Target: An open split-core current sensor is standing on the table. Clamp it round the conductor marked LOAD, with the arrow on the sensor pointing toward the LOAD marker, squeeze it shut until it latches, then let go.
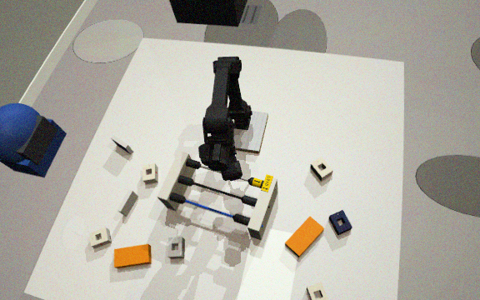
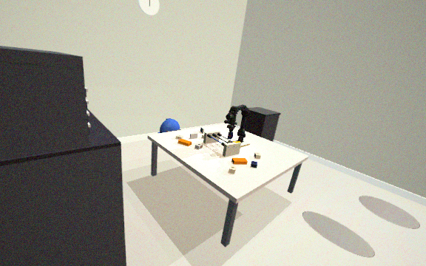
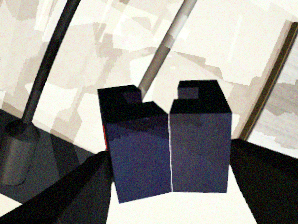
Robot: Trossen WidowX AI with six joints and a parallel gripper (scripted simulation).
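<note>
Gripping the dark-blue sensor [image 2: 230, 135] [image 3: 141, 162], the pincer [image 1: 232, 172] [image 2: 230, 132] [image 3: 170, 155]; notched ends toward the wrist view's top, arrow and long axis unclear.

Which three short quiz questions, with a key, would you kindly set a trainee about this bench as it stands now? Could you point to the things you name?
1. Multiple choice: What colour is the conductor farthest from the yellow LOAD marker [image 1: 267, 183]?
a) green
b) blue
c) red

2. True or false: The gripper [image 3: 170, 155] is shut on the dark blue split-core current sensor [image 3: 140, 160].

3. Fill in the blank: In the top view, the two plain rectangular blocks [image 1: 132, 256] [image 1: 304, 236] lying on the table [image 1: 348, 104] are coloured ____.

Key: 1 b; 2 true; 3 orange.
</note>
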